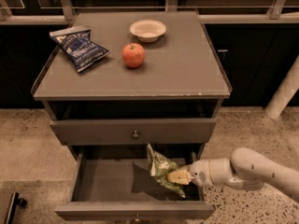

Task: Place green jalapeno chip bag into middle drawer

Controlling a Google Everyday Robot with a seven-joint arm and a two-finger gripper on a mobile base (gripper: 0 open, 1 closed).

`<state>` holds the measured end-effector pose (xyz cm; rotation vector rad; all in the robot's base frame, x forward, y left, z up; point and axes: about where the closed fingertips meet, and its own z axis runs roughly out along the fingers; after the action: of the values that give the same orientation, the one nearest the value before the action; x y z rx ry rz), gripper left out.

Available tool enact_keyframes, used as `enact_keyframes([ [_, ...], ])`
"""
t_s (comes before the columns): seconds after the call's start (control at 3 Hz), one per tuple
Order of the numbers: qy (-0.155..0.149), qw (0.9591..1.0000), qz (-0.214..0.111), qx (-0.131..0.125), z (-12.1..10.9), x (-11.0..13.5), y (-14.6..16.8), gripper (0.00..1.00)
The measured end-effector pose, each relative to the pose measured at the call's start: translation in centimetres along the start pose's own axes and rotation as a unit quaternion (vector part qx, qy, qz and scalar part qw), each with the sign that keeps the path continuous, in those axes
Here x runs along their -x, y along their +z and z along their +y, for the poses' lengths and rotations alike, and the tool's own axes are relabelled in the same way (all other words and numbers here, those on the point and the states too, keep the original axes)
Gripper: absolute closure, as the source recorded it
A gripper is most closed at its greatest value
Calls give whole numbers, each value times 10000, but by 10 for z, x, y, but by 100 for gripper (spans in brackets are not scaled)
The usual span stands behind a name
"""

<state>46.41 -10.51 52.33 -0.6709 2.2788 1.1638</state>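
The green jalapeno chip bag (161,169) is light green and crinkled. It hangs tilted over the right part of the open middle drawer (107,183), a shallow grey drawer with a flat floor and a front panel at the bottom of the view. My gripper (176,177) reaches in from the right on a white arm and is shut on the bag's lower right side, holding it just above the drawer floor. The bag casts a dark shadow to its left.
A closed grey drawer (134,131) with a round metal knob sits above the open one. On the cabinet top (187,73) lie a dark blue chip bag (79,47), a red apple (133,55) and a white bowl (147,30). Speckled floor surrounds the cabinet.
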Motion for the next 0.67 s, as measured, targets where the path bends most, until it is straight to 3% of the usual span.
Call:
enact_keyframes([
  [0.67, 139, 9994, 49, -306, -31, -20, 49, 100],
])
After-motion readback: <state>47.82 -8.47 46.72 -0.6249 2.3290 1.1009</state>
